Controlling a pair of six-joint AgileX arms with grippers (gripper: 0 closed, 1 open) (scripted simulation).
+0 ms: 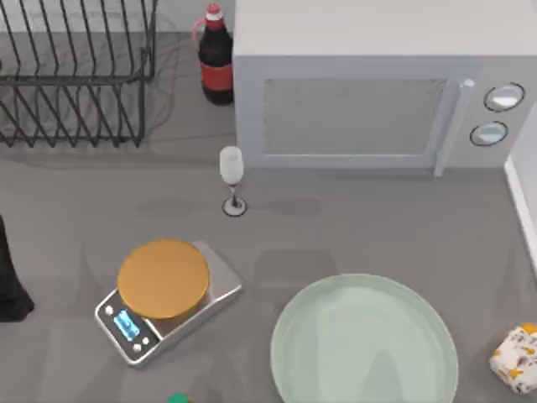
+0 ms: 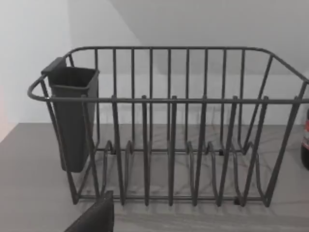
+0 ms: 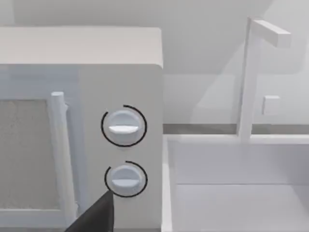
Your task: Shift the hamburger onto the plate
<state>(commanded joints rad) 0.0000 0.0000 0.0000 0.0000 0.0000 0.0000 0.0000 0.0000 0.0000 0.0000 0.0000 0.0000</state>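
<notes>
Of my left hand (image 2: 94, 217) the left wrist view shows just a dark finger tip, so I cannot tell whether it is spread or pressed together; it faces the wire rack (image 2: 169, 130) at the surface's far left corner, where the arm seems parked. My right hand (image 3: 94, 215) is likewise a dark tip in its wrist view, state not readable, pointed at the microwave (image 3: 82, 121) and its two knobs; it is not yet near its work.

The hamburger (image 1: 517, 356) sits at the near right edge of the surface, just beside the plate (image 1: 364, 344) but apart from it, on the plate's right. That puts it on the right arm's side, so the right hand looks the natural one to fetch it, and the carry would be short.

The scale (image 1: 168, 298) with its orange disc stands left of the plate, well out of the way. A glass (image 1: 232, 176) stands upright before the microwave, and a bottle (image 1: 216, 59) sits between rack and microwave at the far edge. The surface is plain grey, with pale walls behind
</notes>
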